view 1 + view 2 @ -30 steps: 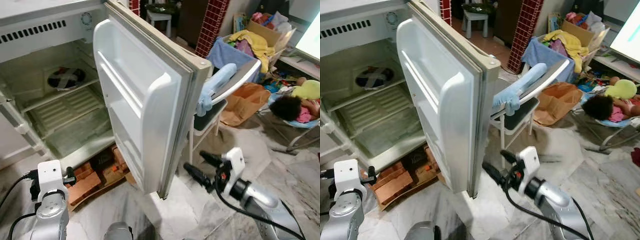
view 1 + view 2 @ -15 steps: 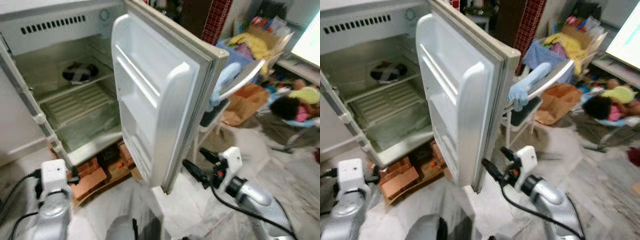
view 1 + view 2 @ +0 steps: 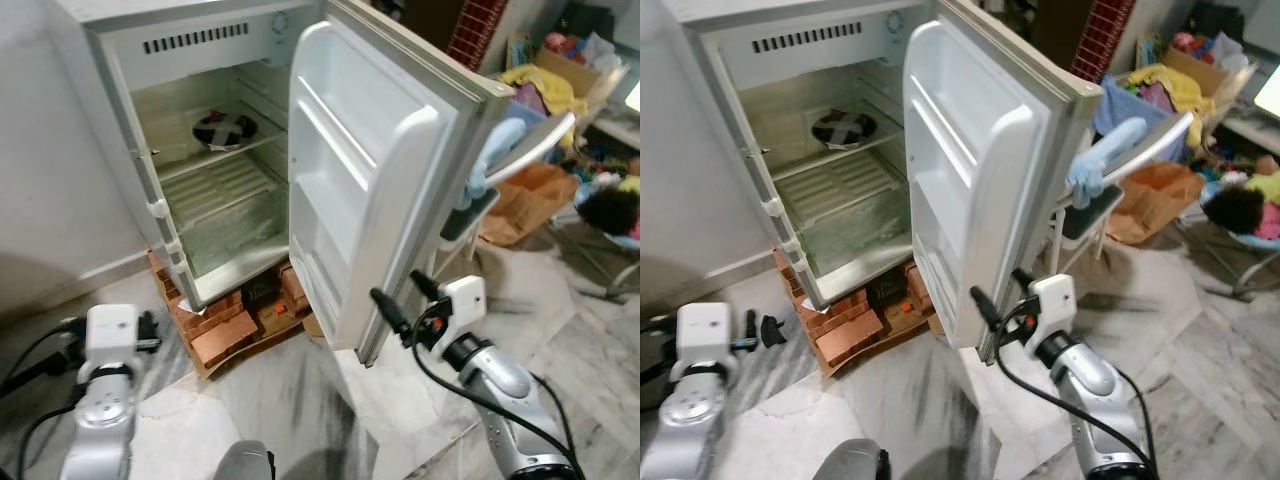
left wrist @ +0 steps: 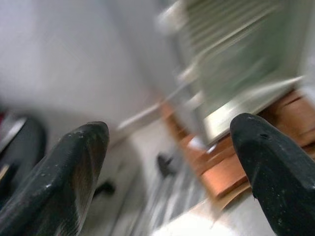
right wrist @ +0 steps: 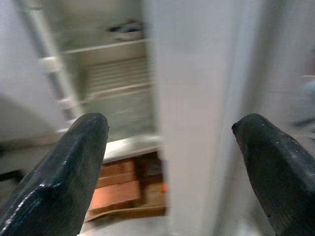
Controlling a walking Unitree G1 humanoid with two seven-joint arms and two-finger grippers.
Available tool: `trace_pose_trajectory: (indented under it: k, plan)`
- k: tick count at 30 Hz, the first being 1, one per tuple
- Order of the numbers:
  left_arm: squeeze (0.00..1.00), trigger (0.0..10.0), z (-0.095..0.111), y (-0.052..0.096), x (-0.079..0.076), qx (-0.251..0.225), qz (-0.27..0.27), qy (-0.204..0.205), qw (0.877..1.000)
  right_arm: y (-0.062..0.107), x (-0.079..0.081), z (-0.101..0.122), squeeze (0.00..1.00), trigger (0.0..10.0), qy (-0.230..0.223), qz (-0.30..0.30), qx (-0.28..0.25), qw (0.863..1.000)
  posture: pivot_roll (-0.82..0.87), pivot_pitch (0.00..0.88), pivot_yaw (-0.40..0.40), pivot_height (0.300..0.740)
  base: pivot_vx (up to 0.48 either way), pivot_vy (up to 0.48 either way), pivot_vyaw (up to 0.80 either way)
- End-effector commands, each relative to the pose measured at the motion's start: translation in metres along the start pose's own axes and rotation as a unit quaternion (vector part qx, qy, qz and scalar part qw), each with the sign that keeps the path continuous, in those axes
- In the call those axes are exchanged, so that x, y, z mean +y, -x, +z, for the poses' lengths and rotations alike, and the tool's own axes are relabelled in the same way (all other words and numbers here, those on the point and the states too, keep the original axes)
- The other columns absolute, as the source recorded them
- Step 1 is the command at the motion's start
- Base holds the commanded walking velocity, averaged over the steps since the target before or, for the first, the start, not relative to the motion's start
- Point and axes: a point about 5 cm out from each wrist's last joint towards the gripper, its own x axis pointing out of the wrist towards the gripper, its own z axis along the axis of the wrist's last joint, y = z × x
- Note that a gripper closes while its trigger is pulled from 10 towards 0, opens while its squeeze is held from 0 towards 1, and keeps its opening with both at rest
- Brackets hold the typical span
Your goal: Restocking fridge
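The white fridge (image 3: 215, 215) stands open, its door (image 3: 370, 190) swung wide toward me. On its upper shelf sits a dark round dish (image 3: 224, 128); the lower shelves look bare. My right gripper (image 3: 400, 298) is open, low down just beside the door's outer edge, nothing between its fingers. In the right wrist view the door edge (image 5: 192, 113) lies between the two fingers (image 5: 69, 172). My left gripper (image 4: 170, 132) is open and low at the left, over the floor, pointing toward the fridge base.
The fridge rests on orange bricks (image 3: 225, 335). A chair with a blue cloth (image 3: 500, 160) stands right behind the door. A brown bag (image 3: 530, 195), piled clothes (image 3: 545, 85) and a doll lying down (image 3: 610, 205) are at the right. A grey wall (image 3: 50, 150) is left.
The whole view has swung and pulled back, so the fridge now shows more fully with the wall at left. My right gripper stays open near the door's lower edge.
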Motion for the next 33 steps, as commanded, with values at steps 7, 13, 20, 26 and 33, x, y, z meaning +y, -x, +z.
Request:
trace_pose_trajectory:
  k: [7,13,20,26,33]
  plan:
    - [0.00,10.0,0.015,-0.006,-0.013,-0.036,-0.047,0.003,0.998,0.002,-0.009,-0.004,0.00,10.0,0.010,-0.097,0.002,0.995,0.08,0.002,-0.056,0.740,0.000,-0.104,0.00]
    - [0.00,10.0,0.007,-0.003,-0.013,-0.013,-0.025,0.013,1.000,-0.013,-0.016,0.000,0.00,10.0,0.035,-0.127,0.006,0.991,0.07,0.011,-0.047,0.740,0.000,-0.103,0.00]
    - [0.00,10.0,-0.027,0.006,0.017,0.102,0.107,0.061,0.987,-0.058,-0.027,0.029,0.00,10.0,0.038,-0.158,-0.015,0.987,0.10,0.015,-0.057,0.740,0.000,0.000,0.00]
    - [0.00,10.0,-0.052,0.022,0.034,0.172,0.162,0.085,0.968,-0.096,-0.007,0.050,0.00,10.0,-0.021,-0.122,-0.039,0.992,0.12,0.019,-0.069,0.740,0.000,0.000,0.00]
    - [0.00,10.0,-0.051,0.024,0.026,0.180,0.152,0.102,0.966,-0.135,0.096,0.071,0.00,10.0,-0.167,0.120,-0.046,0.977,0.15,0.011,-0.086,0.740,0.000,0.000,0.00]
